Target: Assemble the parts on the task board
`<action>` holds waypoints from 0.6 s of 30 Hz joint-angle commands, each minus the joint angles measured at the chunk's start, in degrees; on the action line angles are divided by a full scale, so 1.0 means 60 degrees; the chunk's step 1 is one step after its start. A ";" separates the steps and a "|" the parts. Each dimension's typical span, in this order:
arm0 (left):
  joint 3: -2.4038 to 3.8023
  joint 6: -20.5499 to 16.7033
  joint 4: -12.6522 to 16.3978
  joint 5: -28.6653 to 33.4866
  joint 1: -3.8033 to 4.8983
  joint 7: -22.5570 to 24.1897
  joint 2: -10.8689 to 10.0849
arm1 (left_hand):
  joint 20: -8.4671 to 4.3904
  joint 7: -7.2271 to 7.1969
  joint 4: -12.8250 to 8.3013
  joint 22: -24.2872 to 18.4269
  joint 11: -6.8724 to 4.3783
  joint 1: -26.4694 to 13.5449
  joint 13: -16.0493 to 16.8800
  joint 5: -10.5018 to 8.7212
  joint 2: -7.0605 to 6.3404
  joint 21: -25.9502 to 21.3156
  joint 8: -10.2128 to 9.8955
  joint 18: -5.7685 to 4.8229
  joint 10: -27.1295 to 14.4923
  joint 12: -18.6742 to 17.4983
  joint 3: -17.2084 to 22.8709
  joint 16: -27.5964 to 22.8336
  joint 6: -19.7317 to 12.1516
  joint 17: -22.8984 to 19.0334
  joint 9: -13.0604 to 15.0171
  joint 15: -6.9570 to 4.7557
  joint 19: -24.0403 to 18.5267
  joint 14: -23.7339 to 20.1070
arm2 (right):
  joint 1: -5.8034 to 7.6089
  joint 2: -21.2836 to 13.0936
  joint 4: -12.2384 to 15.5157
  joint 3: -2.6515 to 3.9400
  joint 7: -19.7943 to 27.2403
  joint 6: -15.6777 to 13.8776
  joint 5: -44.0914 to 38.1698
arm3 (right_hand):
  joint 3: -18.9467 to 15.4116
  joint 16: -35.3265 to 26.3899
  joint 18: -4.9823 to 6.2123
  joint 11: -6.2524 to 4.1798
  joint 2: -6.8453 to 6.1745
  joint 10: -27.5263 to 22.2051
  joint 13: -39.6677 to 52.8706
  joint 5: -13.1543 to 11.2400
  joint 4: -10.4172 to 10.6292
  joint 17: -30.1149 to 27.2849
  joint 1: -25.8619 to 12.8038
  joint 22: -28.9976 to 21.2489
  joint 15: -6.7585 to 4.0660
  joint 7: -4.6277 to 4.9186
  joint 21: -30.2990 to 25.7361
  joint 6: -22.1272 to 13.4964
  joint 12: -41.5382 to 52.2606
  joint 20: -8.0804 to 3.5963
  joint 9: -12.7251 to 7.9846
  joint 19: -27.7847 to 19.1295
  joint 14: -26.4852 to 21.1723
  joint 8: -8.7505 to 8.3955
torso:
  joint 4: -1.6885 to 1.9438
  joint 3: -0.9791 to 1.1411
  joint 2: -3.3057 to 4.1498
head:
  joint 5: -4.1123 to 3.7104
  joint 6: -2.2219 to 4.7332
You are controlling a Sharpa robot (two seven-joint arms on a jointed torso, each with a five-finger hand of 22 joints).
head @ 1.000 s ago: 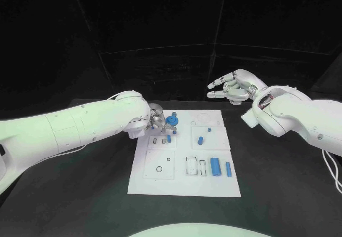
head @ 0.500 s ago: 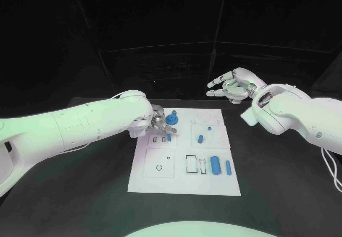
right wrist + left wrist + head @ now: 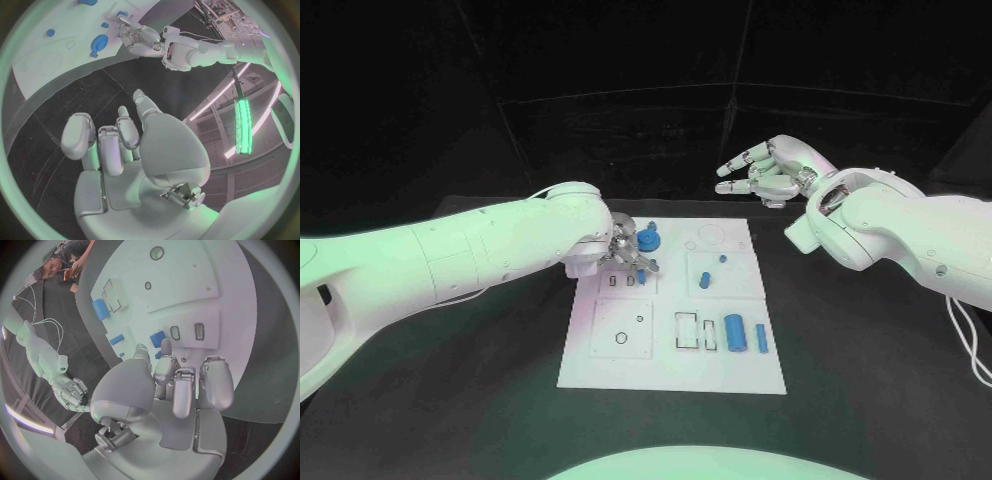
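Observation:
The white task board (image 3: pixel 625 365) lies in the middle of the table. My left hand (image 3: pixel 623 250) hovers over its far left corner, thumb and a finger still apart over a small blue part (image 3: pixel 158 338) right beside two small slots (image 3: pixel 199 331). Close behind that hand stands a round blue part (image 3: pixel 649 240). On the board's right half lie a small blue peg (image 3: pixel 723 263), a short blue piece (image 3: pixel 707 280), a blue cylinder (image 3: pixel 734 327) and a slim blue bar (image 3: pixel 762 338). My right hand (image 3: pixel 762 170) hangs raised beyond the board's far right corner, fingers apart and holding nothing.
Around the board is the black table (image 3: pixel 473 400). An oval outline and a rectangular recess (image 3: pixel 687 332) mark the board's near half. In the right wrist view the board (image 3: pixel 37 70) lies far off, with my left hand (image 3: pixel 139 35) at its edge.
My right hand has not moved. My left hand stays at the slots with barely any shift.

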 commanded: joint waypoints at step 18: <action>-0.0010 0.0364 -0.0082 -0.0057 0.0016 -0.0094 0.0062 | -0.0031 -0.0007 -0.0265 0.0050 -0.0011 0.0532 0.0015 -0.0022 0.0165 0.0060 0.0244 -0.0061 0.0042 0.0039 0.0142 0.0029 -0.0145 0.2513 0.0217 -0.0071 -0.0009 0.1026 | 0.0021 0.0059 -0.0089 0.0004 -0.0005 0.0091 -0.0030 | -0.0073 -0.0035 0.0090 0.0009 0.0049 -0.0073 -0.0020 0.0176 -0.0012 0.0558 0.0087 -0.0015 -0.0042 -0.0002 -0.0059 0.0086 -0.0068 -0.0004 -0.0025 -0.0067 0.0578 0.0031 | 0.0002 0.0000 0.0002 | -0.0015 -0.0060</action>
